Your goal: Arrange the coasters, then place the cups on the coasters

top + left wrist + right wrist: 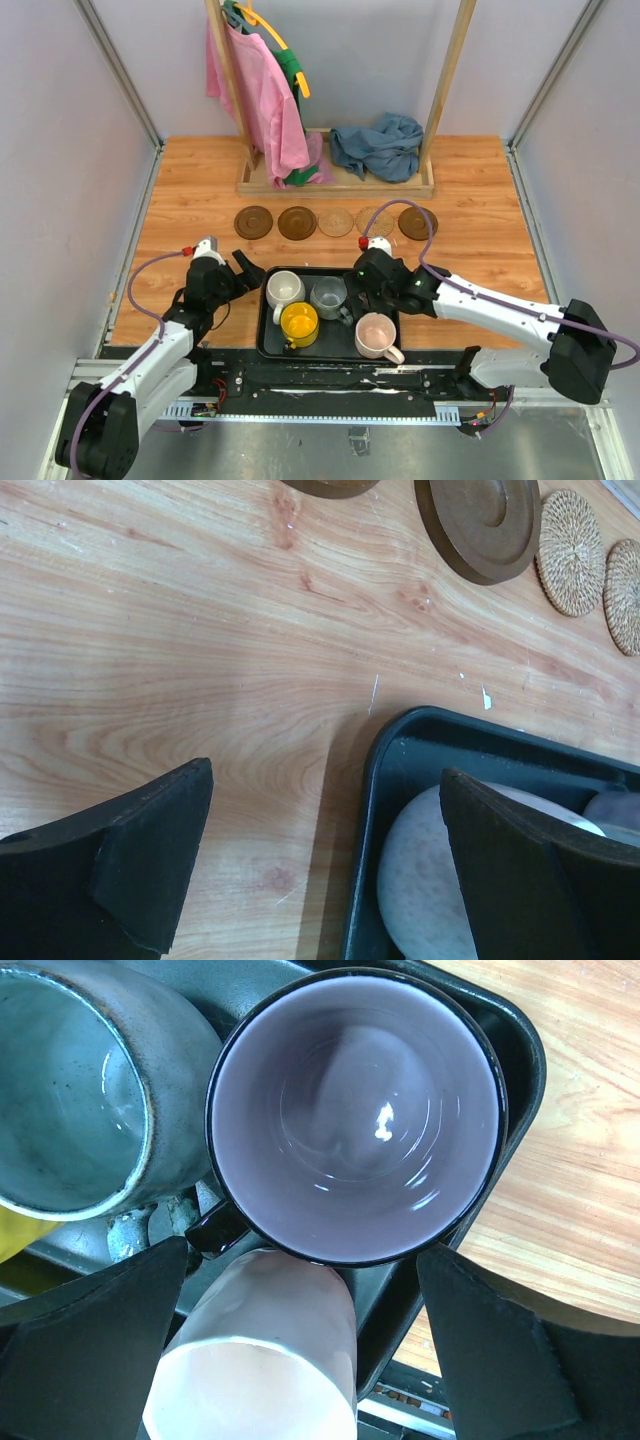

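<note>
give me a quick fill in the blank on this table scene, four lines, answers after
1. The coasters form one row of ___ discs beyond the black tray.
2. Of those coasters, ___ are pale and woven.
3. The black-rimmed cup facing the right gripper is ___ inside.
4. The left gripper has its jaws ___.
Missing words: five; two; purple; open.
</note>
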Controlling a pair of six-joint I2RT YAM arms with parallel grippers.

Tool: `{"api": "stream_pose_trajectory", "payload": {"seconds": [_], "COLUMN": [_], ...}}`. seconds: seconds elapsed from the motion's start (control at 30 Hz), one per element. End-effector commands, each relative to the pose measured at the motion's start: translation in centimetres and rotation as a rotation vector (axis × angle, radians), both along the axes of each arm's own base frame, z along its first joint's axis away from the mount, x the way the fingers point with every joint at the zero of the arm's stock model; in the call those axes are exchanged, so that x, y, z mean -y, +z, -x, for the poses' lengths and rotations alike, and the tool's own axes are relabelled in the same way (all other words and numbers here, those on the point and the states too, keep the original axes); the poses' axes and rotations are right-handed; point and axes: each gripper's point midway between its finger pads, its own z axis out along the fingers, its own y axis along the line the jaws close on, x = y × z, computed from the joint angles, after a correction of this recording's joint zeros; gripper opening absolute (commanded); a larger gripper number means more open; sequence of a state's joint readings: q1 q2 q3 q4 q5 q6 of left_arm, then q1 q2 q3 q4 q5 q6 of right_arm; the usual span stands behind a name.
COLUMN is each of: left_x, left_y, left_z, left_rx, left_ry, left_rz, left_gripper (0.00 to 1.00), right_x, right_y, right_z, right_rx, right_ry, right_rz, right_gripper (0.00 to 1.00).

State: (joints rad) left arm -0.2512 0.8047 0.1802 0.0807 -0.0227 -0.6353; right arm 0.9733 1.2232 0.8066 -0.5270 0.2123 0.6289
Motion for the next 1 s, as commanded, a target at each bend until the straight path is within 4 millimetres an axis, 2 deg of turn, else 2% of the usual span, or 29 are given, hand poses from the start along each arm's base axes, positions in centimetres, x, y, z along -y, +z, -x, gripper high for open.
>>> {"api": "stream_pose_trajectory", "payload": {"seconds": [0.0,0.3,0.57,0.73,0.97], "left_x": [0.3,0.3,0.5,0.6,0.6], "left_y": [1.3,1.3,0.9,0.5,0.1], "left_z": [-0.4,-0.5,-0.5,-0.3,-0.3], "left_rx": [0.033,0.036,0.025,0.02,0.012], "left_ry": [-0.016,-0.023,-0.034,-0.037,-0.038], "left_rz": [0.001,-0.005,-0.009,-0.004,-0.002], "left_gripper": [0.99,0.99,0.99,0.99,0.99], "right_x": [0.2,0.6,4.0,5.6,5.5], "right_y": [-0.6,-1.0,-1.4,-1.2,-1.2], "right_z": [0.1,-0.2,0.3,0.8,0.7], "right_rx": [0.002,0.001,-0.003,0.013,0.035], "right_ry": [-0.005,-0.055,-0.148,-0.188,-0.17], "right_rz": [0.03,0.05,0.171,0.182,0.154], "right_gripper": [0.99,0.99,0.99,0.99,1.0]}}
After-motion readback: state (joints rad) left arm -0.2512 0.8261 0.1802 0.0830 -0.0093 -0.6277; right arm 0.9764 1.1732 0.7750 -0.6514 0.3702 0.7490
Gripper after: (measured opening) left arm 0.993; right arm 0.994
